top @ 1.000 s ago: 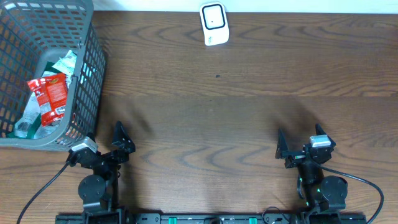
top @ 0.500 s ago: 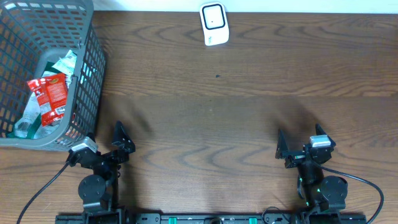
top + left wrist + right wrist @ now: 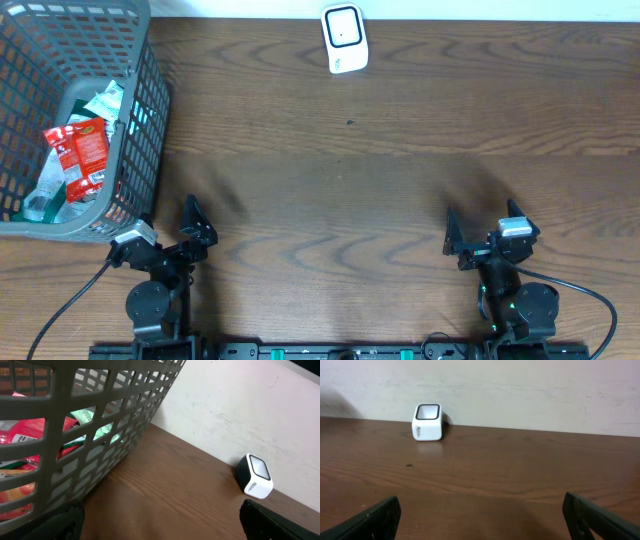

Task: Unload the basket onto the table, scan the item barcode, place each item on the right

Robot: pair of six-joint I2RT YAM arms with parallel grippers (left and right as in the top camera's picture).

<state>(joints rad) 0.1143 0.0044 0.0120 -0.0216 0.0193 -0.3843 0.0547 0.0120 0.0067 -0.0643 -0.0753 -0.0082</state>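
Bench record, two-arm station

- Table: dark brown wood grain, backed by a pale wall at the far side
- Basket: grey plastic lattice, stood at the far left corner of the table; in the left wrist view its side filled the upper left
- Red packet: lay inside the basket on top of other wrappers, touched by neither arm; any barcode on it was too small to make out
- Other wrappers: white and green, in the same basket, partly hidden behind the lattice
- Scanner: small white block with a dark window on its face, set at the far edge of the table near the middle, close to the wall and well apart from the basket
- Left gripper: at the near edge, just beside the basket's near right corner; jaws spread fully wide, nothing between them
- Right gripper: at the near edge on the right, well apart from scanner and basket; jaws spread fully wide, nothing held; its dark fingers showed only at the lower corners of its own view
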